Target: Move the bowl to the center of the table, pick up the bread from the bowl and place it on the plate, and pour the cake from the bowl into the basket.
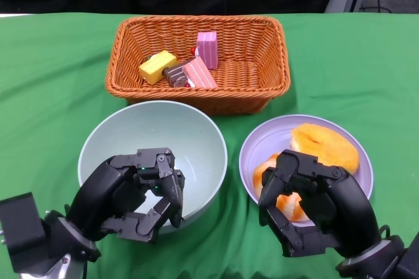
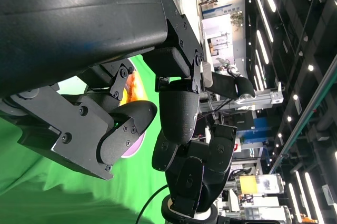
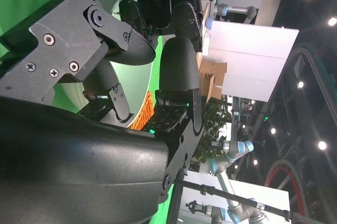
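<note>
The pale green bowl (image 1: 191, 136) stands left of centre and looks empty. My left hand (image 1: 134, 195) lies over its near rim with the fingers curled in, and nothing shows between them. Orange bread (image 1: 325, 145) lies on the lilac plate (image 1: 263, 143) at the right. Over the plate's near part my right hand (image 1: 313, 200) has its fingers curled and hides part of the bread. Yellow, pink and brown cake pieces (image 1: 190, 69) lie in the wicker basket (image 1: 262, 63) behind. In the right wrist view the bowl (image 3: 131, 79) shows past my curled fingers (image 3: 179, 66).
Green cloth (image 1: 52, 82) covers the table. The basket stands directly behind the bowl and the plate, close to both. Bare cloth lies to the far left and far right. Black background runs along the table's far edge.
</note>
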You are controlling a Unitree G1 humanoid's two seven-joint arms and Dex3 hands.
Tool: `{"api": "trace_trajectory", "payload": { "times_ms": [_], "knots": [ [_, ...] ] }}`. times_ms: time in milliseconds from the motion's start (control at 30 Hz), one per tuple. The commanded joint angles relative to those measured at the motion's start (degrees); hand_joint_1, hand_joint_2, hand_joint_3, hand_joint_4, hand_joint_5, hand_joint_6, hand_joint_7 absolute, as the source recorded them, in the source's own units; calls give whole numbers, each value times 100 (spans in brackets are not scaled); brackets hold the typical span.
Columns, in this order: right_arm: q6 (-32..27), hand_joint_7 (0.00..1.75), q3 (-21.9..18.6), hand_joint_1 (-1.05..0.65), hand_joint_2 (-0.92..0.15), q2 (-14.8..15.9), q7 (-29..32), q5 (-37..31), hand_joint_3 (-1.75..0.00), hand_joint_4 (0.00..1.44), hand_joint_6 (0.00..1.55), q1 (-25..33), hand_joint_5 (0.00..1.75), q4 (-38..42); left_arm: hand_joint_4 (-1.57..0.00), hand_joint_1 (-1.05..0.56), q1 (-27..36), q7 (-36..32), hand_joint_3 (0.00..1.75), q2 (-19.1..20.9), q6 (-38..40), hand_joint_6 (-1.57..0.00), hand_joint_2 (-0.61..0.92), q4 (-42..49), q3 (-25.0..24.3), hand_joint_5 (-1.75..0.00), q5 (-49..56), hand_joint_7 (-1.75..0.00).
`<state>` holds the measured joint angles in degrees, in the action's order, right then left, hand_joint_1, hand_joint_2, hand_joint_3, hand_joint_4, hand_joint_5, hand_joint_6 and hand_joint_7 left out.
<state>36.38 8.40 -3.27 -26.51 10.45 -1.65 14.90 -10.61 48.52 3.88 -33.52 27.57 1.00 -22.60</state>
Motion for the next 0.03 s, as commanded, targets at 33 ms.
{"api": "trace_trajectory", "payload": {
  "times_ms": [33],
  "knots": [
    [-23,138,-8,-12,-41,58,5,40,-122,79,72,59,170,-89,-78,-9,14,128,124,59,-60,-75,51,-11,-46,-166,15,-142]
  ]
}}
